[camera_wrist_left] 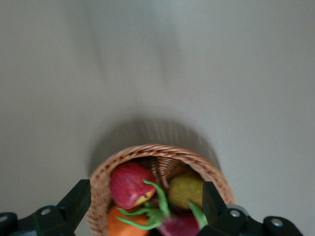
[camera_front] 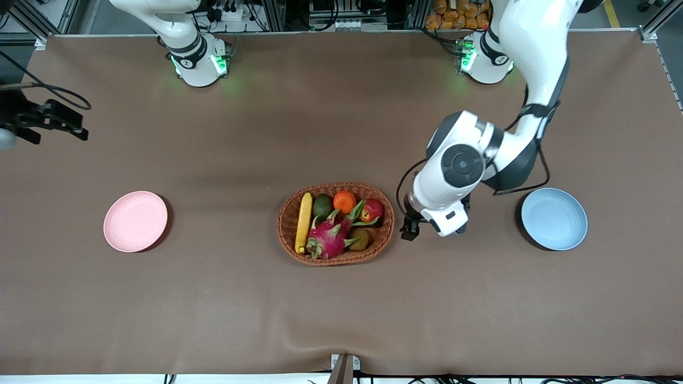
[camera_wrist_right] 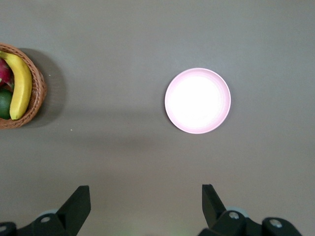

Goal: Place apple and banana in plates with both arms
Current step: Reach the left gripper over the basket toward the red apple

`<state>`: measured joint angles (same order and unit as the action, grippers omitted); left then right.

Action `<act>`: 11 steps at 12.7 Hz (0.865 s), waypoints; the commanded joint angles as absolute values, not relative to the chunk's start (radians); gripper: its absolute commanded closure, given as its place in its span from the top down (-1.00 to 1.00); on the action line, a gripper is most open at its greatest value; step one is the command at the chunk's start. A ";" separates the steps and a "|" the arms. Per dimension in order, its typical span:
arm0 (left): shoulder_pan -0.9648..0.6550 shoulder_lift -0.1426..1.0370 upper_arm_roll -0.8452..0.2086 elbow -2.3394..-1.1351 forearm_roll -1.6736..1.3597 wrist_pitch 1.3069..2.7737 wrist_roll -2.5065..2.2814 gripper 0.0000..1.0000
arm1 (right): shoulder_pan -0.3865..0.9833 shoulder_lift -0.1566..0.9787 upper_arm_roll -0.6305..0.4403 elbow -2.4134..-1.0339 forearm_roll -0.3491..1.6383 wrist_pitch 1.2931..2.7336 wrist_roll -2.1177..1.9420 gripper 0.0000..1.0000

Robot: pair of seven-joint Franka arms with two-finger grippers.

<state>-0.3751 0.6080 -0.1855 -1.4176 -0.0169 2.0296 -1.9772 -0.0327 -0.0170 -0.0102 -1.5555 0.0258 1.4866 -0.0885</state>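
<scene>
The red apple and the yellow banana lie in a wicker basket mid-table. The pink plate lies toward the right arm's end and the blue plate toward the left arm's end; both are bare. My left gripper hangs open and empty by the basket's end nearest the blue plate. In the left wrist view the apple shows between its fingers. My right gripper is open and empty, high over the table; its wrist view shows the pink plate and the banana.
The basket also holds an orange, a magenta dragon fruit, a green avocado and a brownish kiwi. The dragon fruit's green spikes reach up against the apple. The arms' bases stand along the table's edge farthest from the front camera.
</scene>
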 commanded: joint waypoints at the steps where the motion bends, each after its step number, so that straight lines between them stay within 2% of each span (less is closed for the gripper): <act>1: -0.417 0.667 -0.179 -1.382 -0.020 2.048 -2.175 1.00 | -0.054 -0.028 0.000 -1.551 0.021 1.454 -0.087 1.00; 5: -0.452 0.683 -0.178 -1.382 -0.009 2.048 -2.157 1.00 | -0.113 -0.026 -0.005 -1.551 0.021 1.457 -0.089 1.00; 8: -0.477 0.704 -0.179 -1.382 -0.009 2.049 -1.909 1.00 | -0.158 -0.015 -0.005 -1.562 0.020 1.463 -0.089 1.00; 9: -0.479 0.713 -0.179 -1.382 -0.009 2.051 -1.854 0.93 | -0.170 -0.015 -0.005 -1.562 0.020 1.463 -0.089 1.00; 11: -0.511 0.747 -0.178 -1.378 -0.008 2.069 -1.733 0.65 | -0.181 -0.011 -0.005 -1.562 0.023 1.462 -0.084 1.00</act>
<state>-0.4777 0.7045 -0.1867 -1.4112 -0.0162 2.0555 -1.8298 -0.1592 -0.0141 -0.0168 -1.5628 0.0258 1.4674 -0.0875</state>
